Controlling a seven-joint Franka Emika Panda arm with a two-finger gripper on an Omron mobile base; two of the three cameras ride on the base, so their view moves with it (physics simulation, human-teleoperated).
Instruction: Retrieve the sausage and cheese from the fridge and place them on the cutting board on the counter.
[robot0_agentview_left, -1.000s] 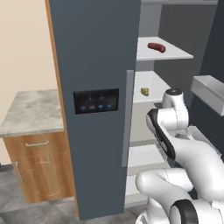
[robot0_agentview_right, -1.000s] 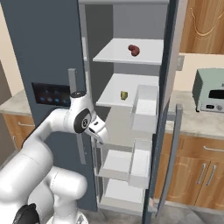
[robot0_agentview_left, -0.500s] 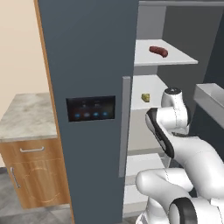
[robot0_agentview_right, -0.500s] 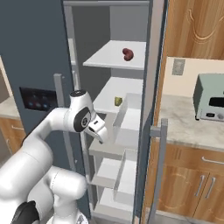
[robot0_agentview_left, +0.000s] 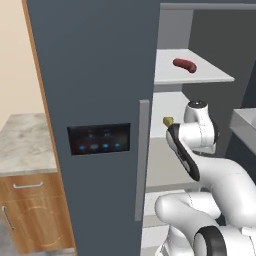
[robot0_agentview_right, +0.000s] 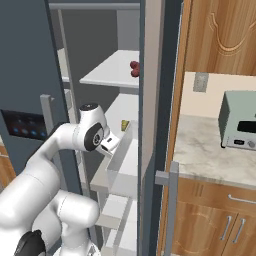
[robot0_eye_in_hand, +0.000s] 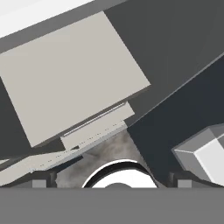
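Two things to fetch and both sit on shelves in the open fridge (robot0_agentview_left: 95, 100), nothing in hand yet. The sausage (robot0_agentview_left: 184, 64) lies on the upper white shelf (robot0_agentview_left: 200, 77), long axis running roughly left to right across the shelf in the left base view; in the right base view it's more end-on, a dark red lump (robot0_agentview_right: 134, 69) near the shelf's middle. The cheese (robot0_agentview_left: 168, 121) is one shelf down, a small yellowish wedge just past the arm's wrist, also seen in the right base view (robot0_agentview_right: 125, 124) just beyond the hand. The pincer (robot0_agentview_right: 109, 145) is angled down at wrist level, below and in front of the cheese shelf, and its jaws stand wide open with nothing between them as far as I can tell. So the key bit: cheese is the nearer one, slightly above and behind the pincer, while the sausage is a full shelf higher. My guess is the hand has to tilt up and reach inward before anything gets grabbed.
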